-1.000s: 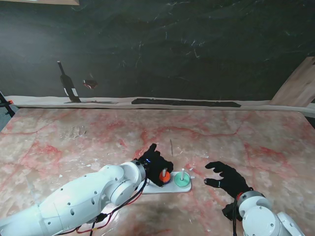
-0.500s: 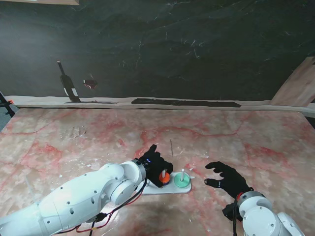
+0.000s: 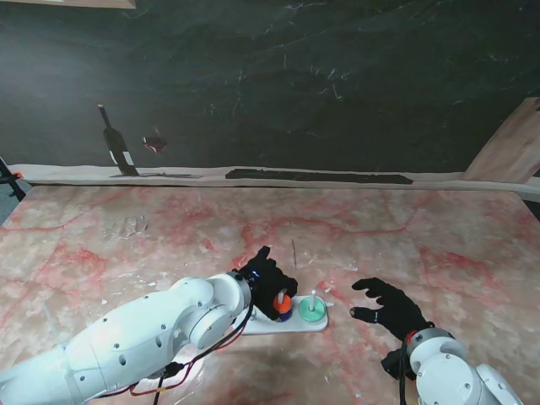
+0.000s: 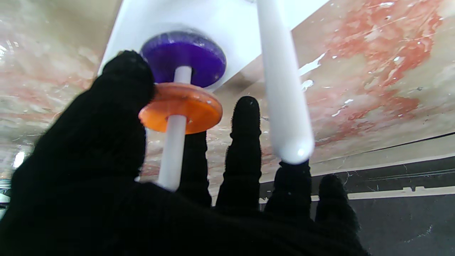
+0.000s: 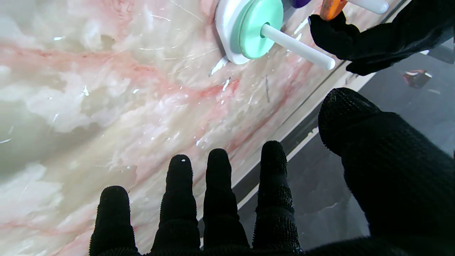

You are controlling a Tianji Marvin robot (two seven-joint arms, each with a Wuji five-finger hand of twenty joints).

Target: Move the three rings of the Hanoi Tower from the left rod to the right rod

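Overhead, the left hand [image 3: 268,285] touches the orange ring [image 3: 283,302] on the middle rod of the white base [image 3: 253,324], the green ring [image 3: 313,311] lies at its right end, and the right hand [image 3: 390,307] hovers nearby, fingers spread; the left wrist view shows that orange ring [image 4: 181,111] partway up its rod [image 4: 173,142] above the purple ring [image 4: 184,57], thumb [image 4: 122,85] against its rim; the right wrist view shows splayed fingers [image 5: 218,192] holding nothing.

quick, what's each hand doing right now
Left hand: part open, touching the orange ring, partway up its rod.
Right hand: open, holding nothing.
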